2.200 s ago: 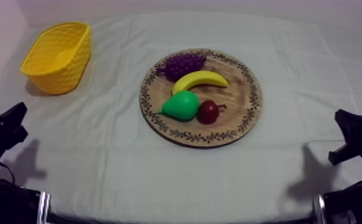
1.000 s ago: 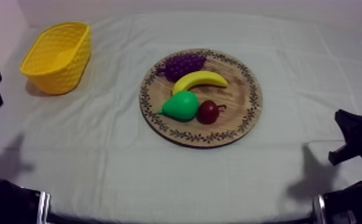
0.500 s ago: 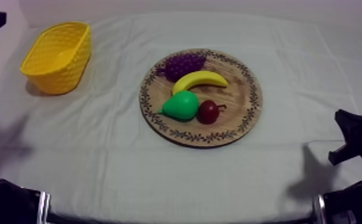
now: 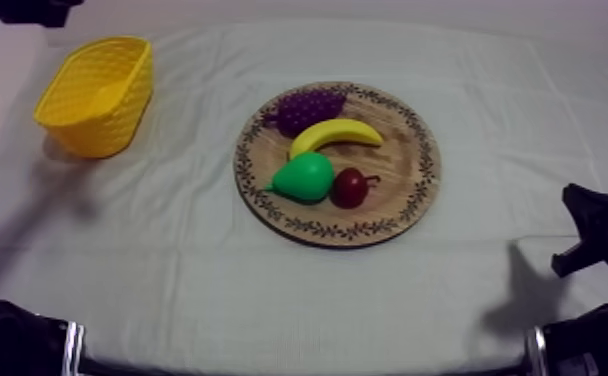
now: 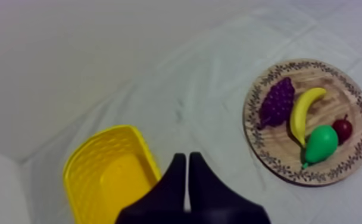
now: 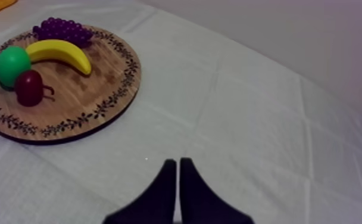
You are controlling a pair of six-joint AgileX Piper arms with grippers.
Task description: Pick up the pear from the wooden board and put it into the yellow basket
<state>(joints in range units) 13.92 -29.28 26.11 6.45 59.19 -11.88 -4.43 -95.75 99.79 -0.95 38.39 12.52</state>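
Observation:
The green pear (image 4: 305, 177) lies on the round wooden board (image 4: 408, 200), at its front left, beside the small red fruit (image 4: 350, 187). A banana (image 4: 334, 134) and purple grapes (image 4: 306, 108) lie behind them. The yellow basket (image 4: 96, 92) stands at the far left with nothing in it. My left arm (image 4: 18, 10) is high at the upper left, behind the basket. Its gripper (image 5: 187, 156) is shut on nothing and hangs over the cloth beside the basket (image 5: 109, 176), far from the pear (image 5: 320, 143). My right gripper (image 6: 177, 161) is shut on nothing, over bare cloth to the right of the board (image 6: 109, 89).
My right arm (image 4: 598, 230) rests low at the right edge of the table. Grey-white cloth (image 4: 198, 260) lies bare between basket and board and along the front. A wall rises behind the table's far edge.
My left arm has lifted from its rest at the lower left and swung up to the upper left, behind the basket. The right arm and the fruit have not moved.

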